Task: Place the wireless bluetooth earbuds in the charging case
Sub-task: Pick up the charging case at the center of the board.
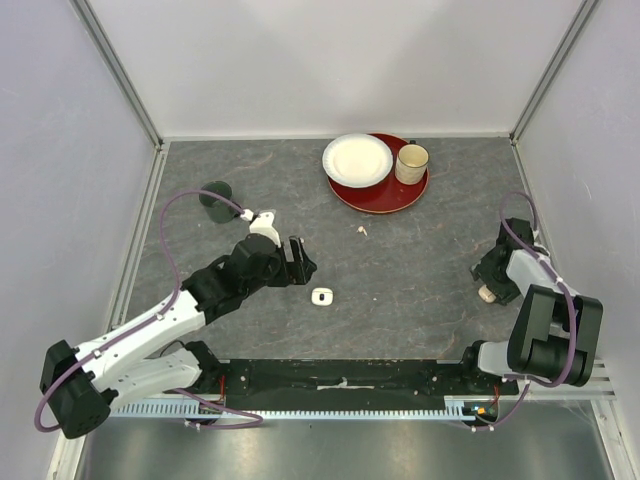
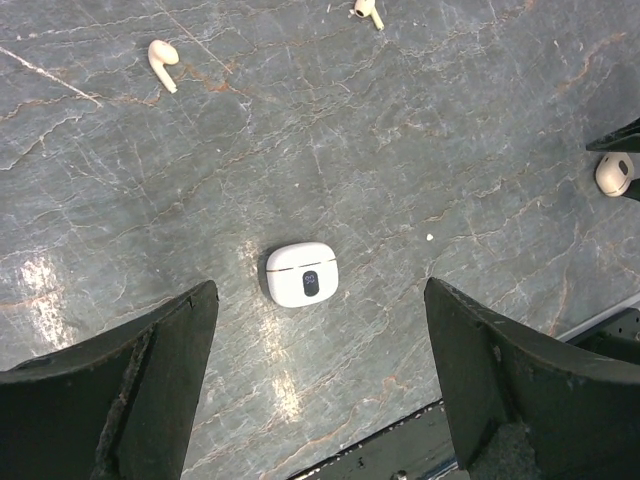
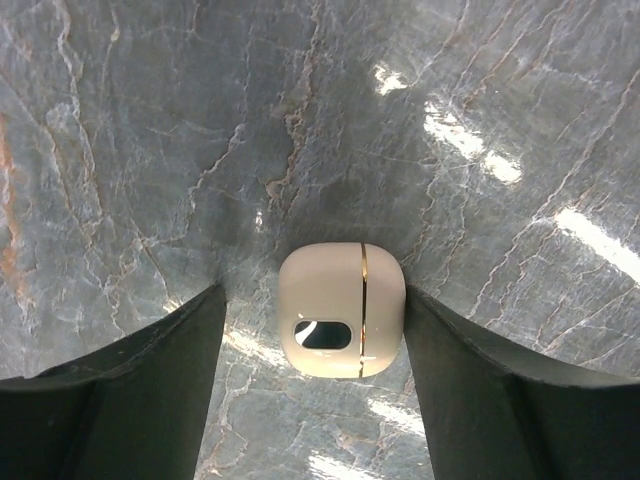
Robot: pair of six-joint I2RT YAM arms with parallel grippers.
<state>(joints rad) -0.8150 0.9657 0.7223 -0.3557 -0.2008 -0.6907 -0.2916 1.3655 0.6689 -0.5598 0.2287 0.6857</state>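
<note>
A white charging case [image 2: 302,274] with a dark display lies shut on the grey table, just ahead of my open, empty left gripper [image 2: 320,400]; it also shows in the top view [image 1: 321,296]. Two white earbuds [image 2: 162,60] [image 2: 367,10] lie farther off; the top view shows one earbud [image 1: 362,230]. A second, cream case [image 3: 342,310] with a gold seam lies shut between the fingers of my right gripper [image 3: 313,295]. The right finger is against it and the left finger stands apart. That case also shows in the top view [image 1: 487,294], under the right gripper [image 1: 487,283].
A red plate [image 1: 385,195] at the back carries a white bowl [image 1: 357,160] and a beige mug [image 1: 412,163]. A dark green round object [image 1: 215,193] sits at the back left. The black rail [image 1: 340,378] runs along the near edge.
</note>
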